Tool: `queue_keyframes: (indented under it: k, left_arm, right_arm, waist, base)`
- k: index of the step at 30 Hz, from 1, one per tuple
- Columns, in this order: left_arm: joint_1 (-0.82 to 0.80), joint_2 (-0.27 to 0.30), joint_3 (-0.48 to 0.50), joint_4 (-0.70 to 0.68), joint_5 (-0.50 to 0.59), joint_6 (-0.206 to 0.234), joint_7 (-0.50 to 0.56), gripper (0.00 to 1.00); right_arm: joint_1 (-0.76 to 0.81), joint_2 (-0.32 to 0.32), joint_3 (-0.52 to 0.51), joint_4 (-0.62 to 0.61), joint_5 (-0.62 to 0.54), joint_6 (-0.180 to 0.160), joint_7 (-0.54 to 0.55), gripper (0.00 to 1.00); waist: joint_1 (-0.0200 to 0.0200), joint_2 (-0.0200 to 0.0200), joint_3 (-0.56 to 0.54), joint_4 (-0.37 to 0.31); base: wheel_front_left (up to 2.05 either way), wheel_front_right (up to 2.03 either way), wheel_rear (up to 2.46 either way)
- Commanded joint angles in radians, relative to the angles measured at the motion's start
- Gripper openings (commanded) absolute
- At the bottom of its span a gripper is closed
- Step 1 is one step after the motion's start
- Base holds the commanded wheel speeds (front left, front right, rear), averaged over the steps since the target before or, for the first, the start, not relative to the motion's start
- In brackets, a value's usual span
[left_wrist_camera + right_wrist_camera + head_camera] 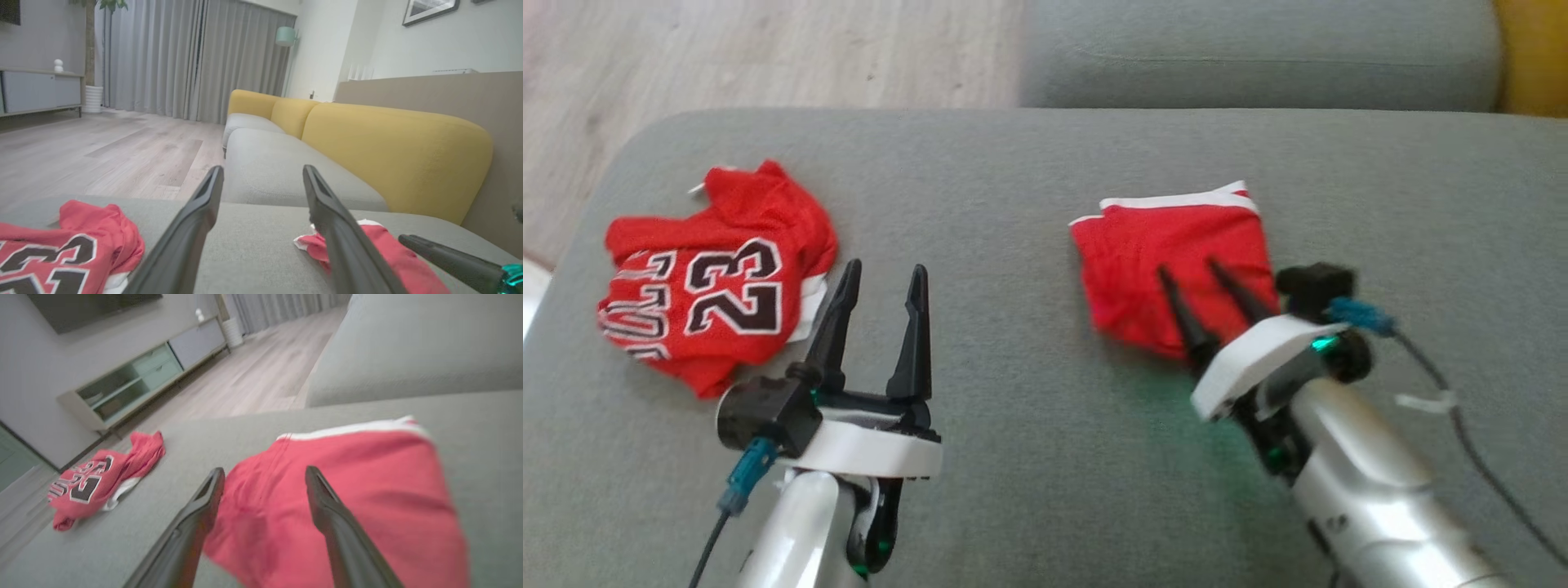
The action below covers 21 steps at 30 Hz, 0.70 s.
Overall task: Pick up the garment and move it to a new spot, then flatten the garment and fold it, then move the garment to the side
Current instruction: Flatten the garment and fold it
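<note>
Head view | folded red shorts (1160,237), white-trimmed | crumpled jersey (719,286) | grey woven sofa (1013,204)

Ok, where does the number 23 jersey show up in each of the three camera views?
Head view: jersey at the left, on the grey sofa seat, just left of the left end effector.
Left wrist view: jersey in the bottom left corner.
Right wrist view: jersey at the middle left.
Shared landmark: the red shorts, to the jersey's right in all three.
</note>
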State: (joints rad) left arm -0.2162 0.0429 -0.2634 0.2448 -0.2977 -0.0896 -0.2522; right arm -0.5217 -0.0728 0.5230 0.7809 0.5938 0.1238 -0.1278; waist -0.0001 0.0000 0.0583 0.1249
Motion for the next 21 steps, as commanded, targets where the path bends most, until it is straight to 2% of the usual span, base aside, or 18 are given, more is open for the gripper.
queue_keyframes:
  k: [1,5,8,14,21]
  left_arm:
    - [-0.029,0.007,0.038,-0.042,0.014,-0.006,-0.01,1.0]
    - [-0.033,0.007,0.042,-0.07,0.016,-0.011,-0.01,1.0]
    - [-0.031,0.007,0.042,-0.089,0.022,-0.016,-0.01,1.0]
    - [-0.019,0.007,0.044,-0.117,0.037,-0.022,-0.01,1.0]
    - [0.034,0.007,0.042,-0.145,0.044,-0.025,-0.01,1.0]
  right_arm:
    - [-0.036,-0.021,-0.017,-0.046,-0.024,0.007,-0.042,1.0]
    - [-0.027,-0.072,-0.121,-0.087,-0.123,0.007,-0.102,1.0]
    - [0.005,-0.081,-0.23,-0.132,-0.222,0.007,-0.122,1.0]
    - [0.139,-0.021,-0.435,-0.298,-0.379,0.007,-0.132,1.0]
    - [0.304,0.021,-0.516,-0.453,-0.45,0.007,-0.134,1.0]
  waist:
    - [0.0001,0.0,-0.012,-0.027]
    - [0.0001,0.0,-0.018,-0.064]
    - [0.0001,0.0,-0.017,-0.09]
    - [0.0001,0.0,-0.012,-0.124]
    - [0.0001,0.0,-0.01,-0.139]
  base:
    - [0.0,0.0,0.0]
    - [0.0,0.0,0.0]
    - [0.0,0.0,0.0]
    - [0.0,0.0,0.0]
    - [0.0,0.0,0.0]
